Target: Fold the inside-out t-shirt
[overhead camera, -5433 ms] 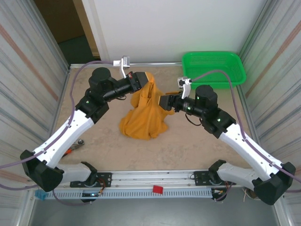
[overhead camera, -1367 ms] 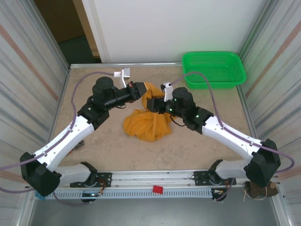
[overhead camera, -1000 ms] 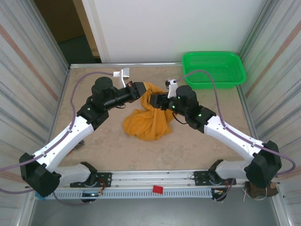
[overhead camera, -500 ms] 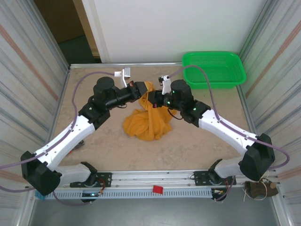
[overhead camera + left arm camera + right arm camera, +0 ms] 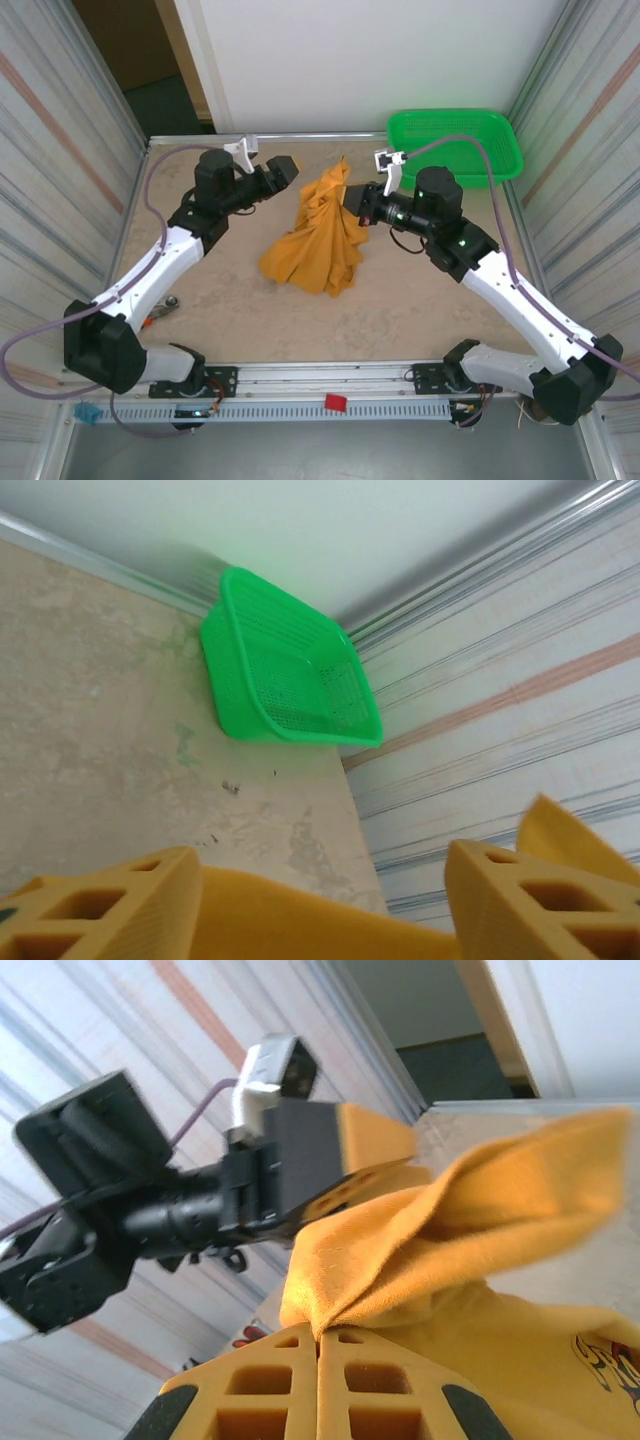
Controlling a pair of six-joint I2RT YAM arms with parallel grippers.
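Lets go with left tool [image 5: 283,168], now spread apart, clear of inside-out t-shirt [image 5: 318,240]; peak clamped in right tool [image 5: 352,197] alone, bulk heaped below on desk [image 5: 420,300]; likely frees left for regrasp

Top external: high, behind arm bases, tilted down and forward; takes in whole bench [image 5: 420,300], both arms, far wall.
Left wrist: close behind left jaws, faces far-right corner; green basket [image 5: 285,680] well off, also in top view.
Right wrist: tight on right jaws, faces left toward left jaws, striped wall, doorway.
Shared by top and right wrist views: inside-out t-shirt [image 5: 320,235].
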